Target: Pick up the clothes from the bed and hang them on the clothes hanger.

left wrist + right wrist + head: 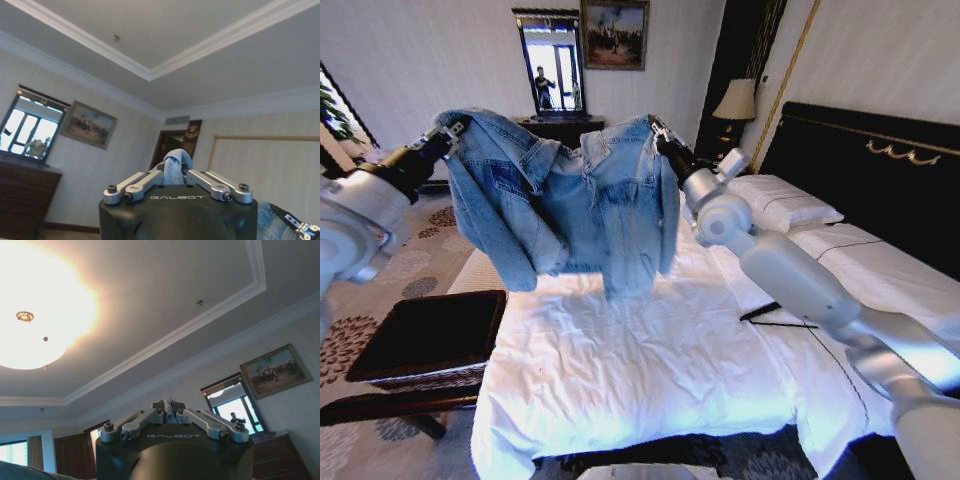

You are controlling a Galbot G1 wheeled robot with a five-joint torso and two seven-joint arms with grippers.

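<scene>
1. The light blue, faded denim jacket (582, 200) hangs spread in the air above the bed, between the two arms, with its collar at the top middle and its sleeves drooping; no part of it touches the sheets.
2. The left pincer (453, 129) is clamped on the jacket's shoulder edge at the upper left; in the left wrist view a bunched fold of denim (175, 167) stands pinched between the closed fingers (137, 186).
3. The right pincer (658, 128) is clamped on the opposite shoulder edge at about the same height; in the right wrist view its fingers (142, 420) meet on a small tuft of cloth (168, 407).
4. The wide bed with plain white sheets (620, 370) lies below the jacket, its white pillows (782, 200) against the tall black headboard with gold trim (880, 160) at the far right side.
5. The thin black triangular coat hanger (775, 315) lies flat on the sheet near the bed's right edge, partly hidden behind the right arm and well apart from the jacket.
6. A dark wooden bench (425, 335) stands on the patterned carpet beside the bed's left edge.
</scene>
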